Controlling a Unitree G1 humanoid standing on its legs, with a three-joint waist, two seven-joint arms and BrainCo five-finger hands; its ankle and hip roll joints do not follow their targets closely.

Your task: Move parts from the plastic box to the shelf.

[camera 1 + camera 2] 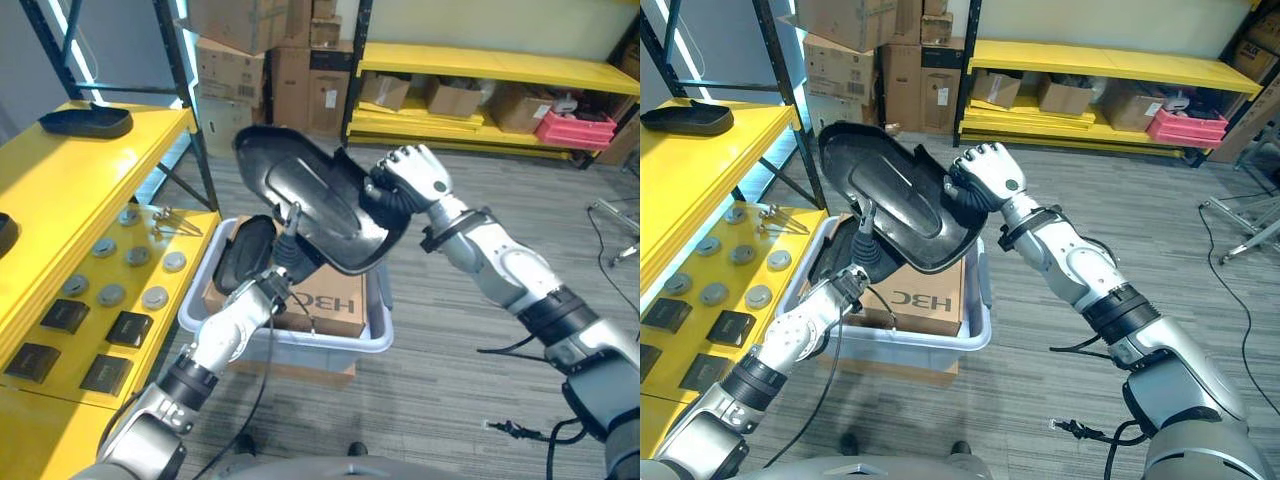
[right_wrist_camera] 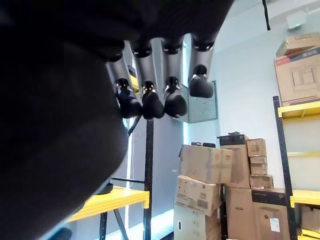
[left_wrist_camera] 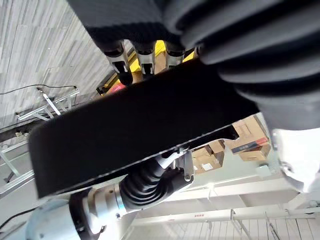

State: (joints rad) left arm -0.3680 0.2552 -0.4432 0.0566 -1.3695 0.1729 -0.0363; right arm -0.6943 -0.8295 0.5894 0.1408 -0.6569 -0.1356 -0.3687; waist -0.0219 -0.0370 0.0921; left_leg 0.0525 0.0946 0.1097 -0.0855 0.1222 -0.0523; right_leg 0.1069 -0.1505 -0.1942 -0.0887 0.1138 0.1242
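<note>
left eye view: big black plastic shell part (image 1: 310, 200) held up in the air above the grey plastic box (image 1: 290, 345), concave side facing the camera. right robot hand (image 1: 405, 180) grips its right-hand edge, fingers curled round the rim; right wrist view shows the dark fingertips (image 2: 150, 102) hooked over the black part's edge. left robot hand (image 1: 278, 262) is under the part's lower edge, touching it; left wrist view has its fingers (image 3: 137, 57) lying straight along the part's dark surface w/ the part across the palm, so it props more than clamps.

box sits on a cardboard carton just beside the yellow shelf (image 1: 70, 190), w/ a cardboard carton (image 1: 320, 300) inside & another black part (image 1: 243, 250) leaning at the box's left end.

on the shelf: a black tray-like part (image 1: 85, 122) at the far edge of the upper level; lower level has grey round discs (image 1: 130, 270) in rows, black square pads (image 1: 95, 345) toward the near edge, & a small metal wire piece (image 1: 172, 222) near the far right corner.
</note>
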